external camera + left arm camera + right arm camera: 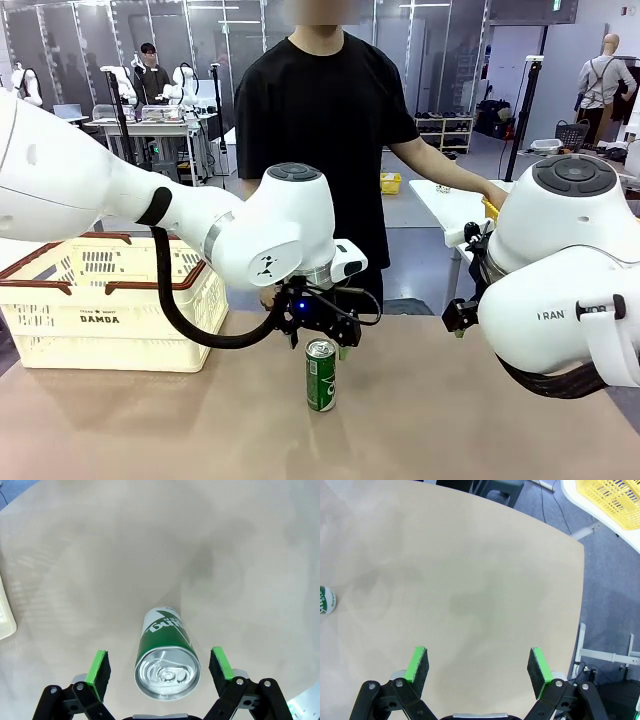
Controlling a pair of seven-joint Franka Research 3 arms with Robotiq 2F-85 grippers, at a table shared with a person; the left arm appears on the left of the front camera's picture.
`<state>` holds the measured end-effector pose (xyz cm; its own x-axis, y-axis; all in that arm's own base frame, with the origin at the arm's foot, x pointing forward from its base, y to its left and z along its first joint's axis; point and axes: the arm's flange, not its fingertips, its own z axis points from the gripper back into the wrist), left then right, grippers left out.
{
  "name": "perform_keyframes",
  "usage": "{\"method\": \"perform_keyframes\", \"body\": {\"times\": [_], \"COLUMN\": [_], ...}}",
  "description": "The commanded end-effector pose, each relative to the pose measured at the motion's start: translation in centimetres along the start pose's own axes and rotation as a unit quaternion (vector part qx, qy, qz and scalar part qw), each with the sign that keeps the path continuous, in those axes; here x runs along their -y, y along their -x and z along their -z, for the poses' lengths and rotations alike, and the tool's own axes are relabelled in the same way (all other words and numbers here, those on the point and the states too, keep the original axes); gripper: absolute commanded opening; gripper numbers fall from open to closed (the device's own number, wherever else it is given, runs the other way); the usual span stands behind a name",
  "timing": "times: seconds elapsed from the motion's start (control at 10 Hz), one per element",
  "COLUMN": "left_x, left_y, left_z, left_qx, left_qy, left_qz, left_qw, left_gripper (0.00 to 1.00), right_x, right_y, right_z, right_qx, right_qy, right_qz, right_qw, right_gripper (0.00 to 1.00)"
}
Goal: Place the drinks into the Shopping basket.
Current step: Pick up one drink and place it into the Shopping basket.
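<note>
Left gripper (pixel 159 666), jaws wide, hovers above upright green can (pixel 165 630); Shopping basket (pixel 110 305) at its 9 o'clock; right gripper (pixel 479 667) wide.

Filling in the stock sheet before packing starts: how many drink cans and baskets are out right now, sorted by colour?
Green can: 1
Cream basket: 1
Yellow basket: 1
Total: 3
</note>
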<state>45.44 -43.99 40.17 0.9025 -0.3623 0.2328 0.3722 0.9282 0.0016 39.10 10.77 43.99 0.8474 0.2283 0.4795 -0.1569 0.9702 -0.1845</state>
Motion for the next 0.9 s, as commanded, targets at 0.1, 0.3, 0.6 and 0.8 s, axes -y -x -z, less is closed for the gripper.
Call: {"method": "perform_keyframes", "body": {"times": [0.1, 0.3, 0.6, 0.8], "left_x": [0.6, 0.7, 0.9, 1.1], "left_y": [-1.0, -1.0, -0.9, -0.4], "left_z": [0.8, 1.2, 1.7, 1.9], "left_qx": [-0.016, -0.026, -0.037, -0.032], "left_qy": [-0.012, -0.017, -0.02, -0.032], "left_qz": [-0.011, -0.011, -0.006, 0.004], "left_qw": [1.0, 0.999, 0.999, 0.999], "left_gripper": [1.0, 1.0, 1.0, 0.9], "right_x": [0.1, 0.1, 0.1, 0.1], "right_y": [0.0, 0.0, 0.0, 0.0], "right_z": [0.0, 0.0, 0.0, 0.0], "right_qx": [0.0, 0.0, 0.0, 0.0], "right_qy": [0.001, 0.001, 0.001, 0.001], "right_qz": [0.0, 0.0, 0.0, 0.0], "right_qw": [1.0, 1.0, 1.0, 1.0], "right_gripper": [1.0, 1.0, 1.0, 1.0]}}
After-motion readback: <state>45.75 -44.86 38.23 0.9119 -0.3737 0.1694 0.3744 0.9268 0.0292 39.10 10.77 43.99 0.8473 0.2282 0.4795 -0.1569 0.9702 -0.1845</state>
